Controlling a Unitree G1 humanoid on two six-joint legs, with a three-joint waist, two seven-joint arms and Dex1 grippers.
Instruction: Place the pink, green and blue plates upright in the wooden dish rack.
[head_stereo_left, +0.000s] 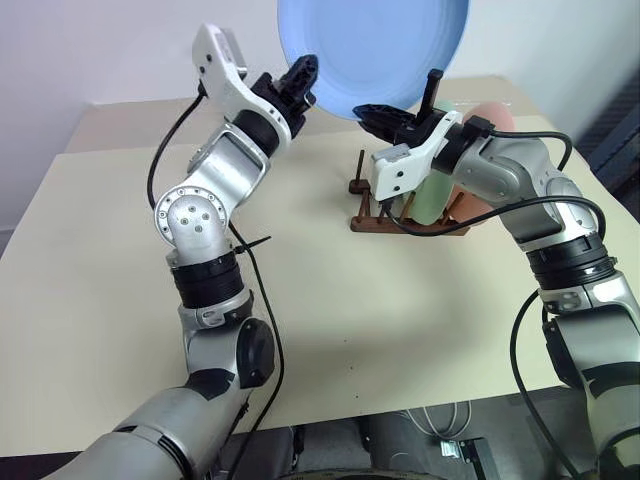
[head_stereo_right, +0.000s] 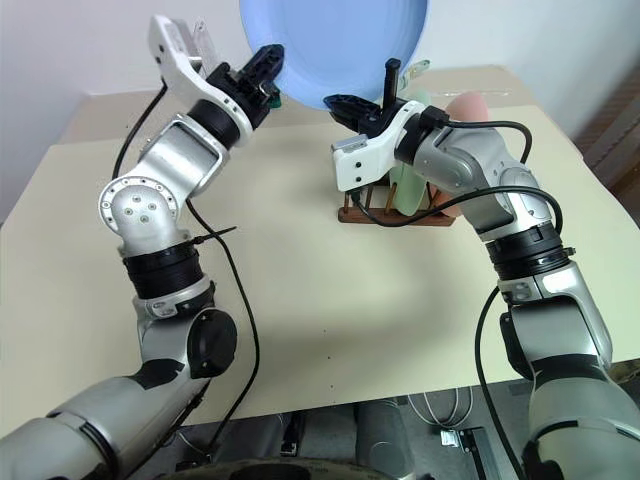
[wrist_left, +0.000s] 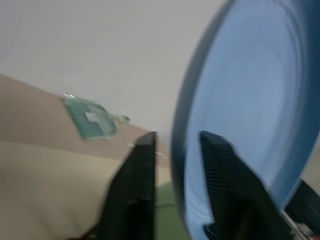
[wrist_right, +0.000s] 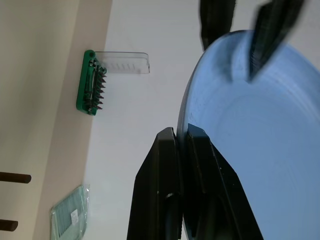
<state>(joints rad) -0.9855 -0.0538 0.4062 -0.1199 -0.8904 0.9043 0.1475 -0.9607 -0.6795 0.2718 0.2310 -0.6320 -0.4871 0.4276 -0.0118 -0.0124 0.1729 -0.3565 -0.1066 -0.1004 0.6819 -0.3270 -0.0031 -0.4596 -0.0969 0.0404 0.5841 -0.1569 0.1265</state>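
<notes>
- The round, glossy blue plate (head_stereo_left: 375, 45) is held upright in the air above the far part of the pale beige table (head_stereo_left: 330, 300), higher than the rack.
- The right gripper (wrist_right: 181, 134) has its two black fingers pressed together on the lower rim of the blue plate, pinching it.
- The left gripper (wrist_left: 177, 150) stands at the plate's left edge with its fingers spread, one on each side of the rim, with a gap showing between them and the plate.
- The small dark brown wooden dish rack (head_stereo_left: 405, 222) sits on the table below the right gripper.
- A pale green plate (head_stereo_left: 432, 195) and a pink plate (head_stereo_left: 478, 190) already stand upright in the rack, side by side, partly hidden by the right arm.
- A green tool-bit holder with a clear lid (wrist_right: 97, 80) lies further back.
</notes>
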